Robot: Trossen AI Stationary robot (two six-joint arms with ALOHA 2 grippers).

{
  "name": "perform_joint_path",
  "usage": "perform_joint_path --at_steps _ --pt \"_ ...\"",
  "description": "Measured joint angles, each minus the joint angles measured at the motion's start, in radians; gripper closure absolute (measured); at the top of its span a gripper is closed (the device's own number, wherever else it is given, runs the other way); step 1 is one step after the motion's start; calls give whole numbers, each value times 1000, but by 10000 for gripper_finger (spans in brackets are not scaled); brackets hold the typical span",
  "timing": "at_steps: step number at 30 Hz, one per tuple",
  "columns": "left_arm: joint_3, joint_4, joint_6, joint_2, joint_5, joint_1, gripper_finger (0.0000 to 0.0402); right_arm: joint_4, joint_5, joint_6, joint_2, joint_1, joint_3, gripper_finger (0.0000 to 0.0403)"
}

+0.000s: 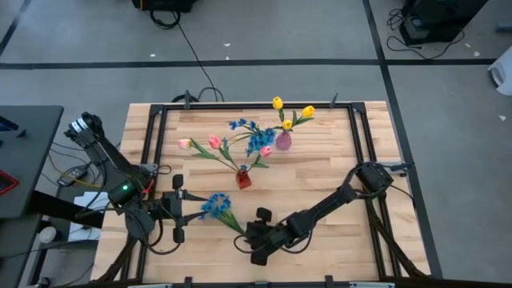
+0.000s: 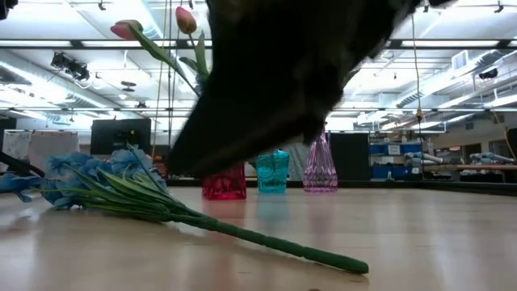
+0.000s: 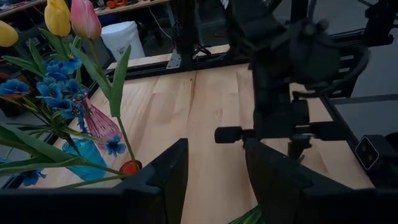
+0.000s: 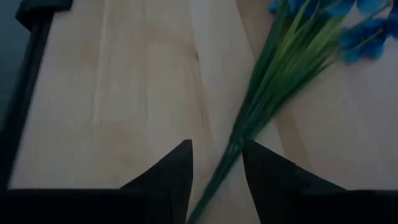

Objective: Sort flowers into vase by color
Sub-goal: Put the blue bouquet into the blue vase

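A bunch of small blue blossoms on a green stem lies flat on the table near the front, its stem end pointing toward the right. My right gripper is open and low over that stem end. One finger stands on either side of the stem, and I see no touch. My left gripper stands open at the near left, holding nothing. The red vase holds pink tulips, the blue vase holds blue blossoms, and the pink vase holds yellow tulips.
The three vases stand in a loose line at mid-table, and their stems lean out over the far half. A dark frame rail runs around the tabletop. Bare wood lies to the right of the vases.
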Motion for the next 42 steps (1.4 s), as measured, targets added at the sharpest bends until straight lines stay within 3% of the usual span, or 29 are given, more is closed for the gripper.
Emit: perform_joint_path --at_steps 5,13,26,33,37,42 --pt "0 0 0 0 0 0 237 153 -3 -29 0 0 -96 250" --pt "0 0 -1 0 0 0 237 147 5 -139 -1 0 -140 255" --pt "0 -17 -12 1 0 0 237 -347 -59 -153 -21 -11 0 302" --pt "0 -20 -33 1 0 0 237 -374 -189 -18 -24 -36 5 386" --pt "0 -22 -37 1 5 0 237 -386 -182 -9 -31 -34 9 389" --pt "0 -15 -37 1 8 0 237 -534 -148 15 -98 -31 19 398"
